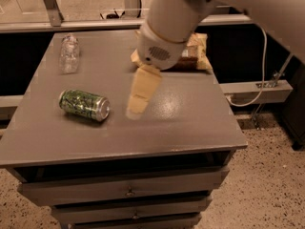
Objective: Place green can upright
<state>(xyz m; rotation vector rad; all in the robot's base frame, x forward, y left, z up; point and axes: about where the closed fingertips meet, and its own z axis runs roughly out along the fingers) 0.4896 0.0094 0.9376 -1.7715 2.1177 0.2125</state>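
1. the green can (84, 105) is seen lying on its side on the left part of the table (190, 123), not yet upright.
2. its long axis runs roughly across the view, dipping a little toward the front at its right end, where a silver end is turned toward the end effector (135, 110).
3. the end effector hangs above the table's middle, pointed downward, just beside the can's right end and apart from it. the can lies to its left in the view.
4. nothing is seen held in the end effector. how far open it is cannot be told.
5. only one arm is present, so the reach is judged to call for a short shift leftward, with the grasp lined up across the can's axis.
6. a clear plastic bottle (69, 54) rests near the far left corner, well apart from the can. its contents cannot be told.
7. a snack bag (196, 51) lies at the far edge, partly hidden behind the arm.
8. the drawers (128, 192) under the table appear shut, and what is inside is hidden.
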